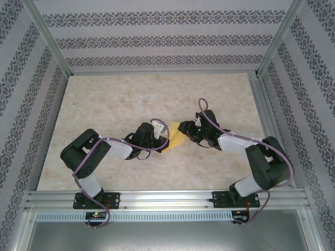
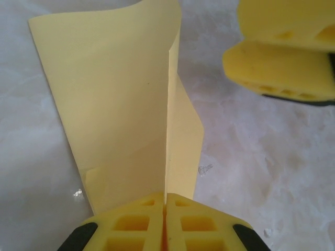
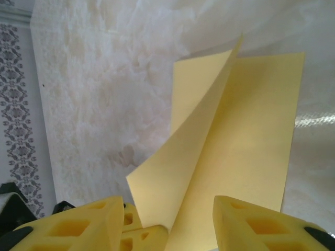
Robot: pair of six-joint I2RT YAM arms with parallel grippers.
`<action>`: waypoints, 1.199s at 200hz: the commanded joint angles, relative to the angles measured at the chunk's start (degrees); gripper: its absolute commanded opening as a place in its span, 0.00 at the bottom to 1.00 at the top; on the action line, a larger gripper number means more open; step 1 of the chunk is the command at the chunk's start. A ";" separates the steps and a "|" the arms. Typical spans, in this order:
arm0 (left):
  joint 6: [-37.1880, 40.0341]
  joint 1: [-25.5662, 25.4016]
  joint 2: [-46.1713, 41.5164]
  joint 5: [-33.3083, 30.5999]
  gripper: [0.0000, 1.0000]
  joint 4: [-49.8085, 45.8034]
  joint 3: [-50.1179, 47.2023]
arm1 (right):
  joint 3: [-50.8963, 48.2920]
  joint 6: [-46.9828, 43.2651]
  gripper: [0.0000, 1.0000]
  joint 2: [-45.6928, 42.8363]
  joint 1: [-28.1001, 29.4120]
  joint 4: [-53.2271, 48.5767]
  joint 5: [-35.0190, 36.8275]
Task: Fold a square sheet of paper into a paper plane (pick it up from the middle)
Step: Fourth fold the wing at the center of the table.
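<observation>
Left wrist camera shows me the left end effector (image 2: 165, 201) clenched on the fold of the yellow paper (image 2: 120, 104). Right wrist camera shows the right end effector (image 3: 167, 209) released, with the paper between its fingers, above the table (image 3: 104, 78).

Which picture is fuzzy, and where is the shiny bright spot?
Left wrist view: the square sheet of paper looks sharp, but the table behind it is a bit soft and fuzzy. Right wrist view: a shiny white glare streak crosses the table near the right edge. Top external view: the light is even, with hardly any shadows.
</observation>
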 commanded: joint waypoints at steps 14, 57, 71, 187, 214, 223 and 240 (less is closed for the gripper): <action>-6.35 -0.17 0.21 0.21 0.09 3.04 0.64 | 1.99 -3.32 0.47 4.59 0.76 2.60 -3.68; -7.60 0.06 0.03 0.15 0.10 3.43 0.15 | 4.59 -4.20 0.44 8.17 1.11 3.68 -4.95; -8.18 0.15 0.12 0.29 0.10 3.53 0.05 | 5.41 -4.47 0.43 9.19 1.23 3.69 -5.13; -14.07 1.72 2.34 2.05 0.13 3.20 0.24 | 3.70 -3.76 0.37 10.24 1.22 6.03 -2.36; -14.71 2.08 2.31 2.20 0.13 3.92 -0.09 | 2.54 -2.99 0.36 9.66 1.23 7.24 -1.68; -14.88 2.10 2.28 2.19 0.13 4.00 -0.18 | 2.60 -3.08 0.35 9.74 1.22 6.41 -1.16; -15.09 2.13 2.49 2.31 0.13 4.18 -0.17 | 2.69 -3.15 0.34 10.14 1.31 5.60 -0.64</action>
